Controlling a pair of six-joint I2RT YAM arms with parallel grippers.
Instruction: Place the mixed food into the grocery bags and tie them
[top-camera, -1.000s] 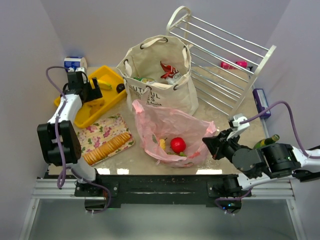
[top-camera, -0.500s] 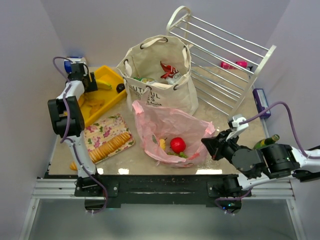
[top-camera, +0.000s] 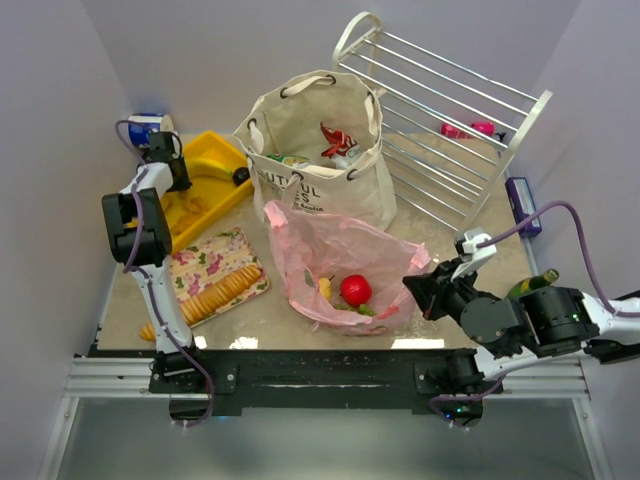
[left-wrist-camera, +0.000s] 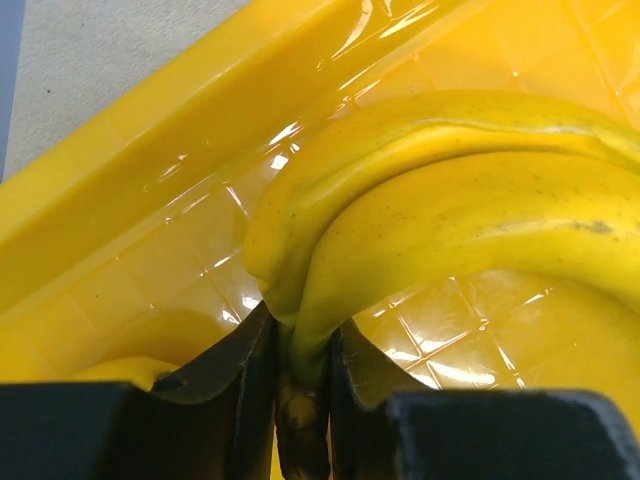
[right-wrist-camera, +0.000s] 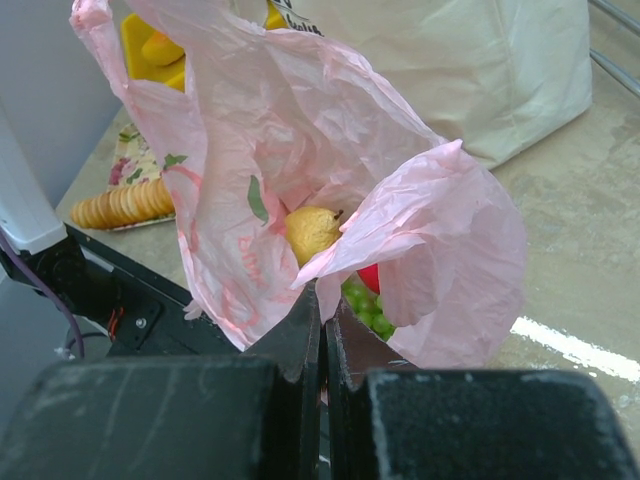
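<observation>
Beige tabletop (top-camera: 450, 240): left gripper (left-wrist-camera: 303, 375) pinches curved yellow banana (left-wrist-camera: 480, 210) by stem, may slip; right gripper (right-wrist-camera: 322, 315) clamps thin pink plastic bag (right-wrist-camera: 300, 130), may tear.

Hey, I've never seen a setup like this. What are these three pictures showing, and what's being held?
Two robot arms are bolted to a table. One picture looks down from a fixed camera above; the other two come from a camera on each wrist. The left gripper is closed on a banana by its stem, in the yellow tray. The right gripper pinches the edge of the pink bag, which holds a red apple. A canvas tote, crackers and a wire rack sit nearby.
</observation>
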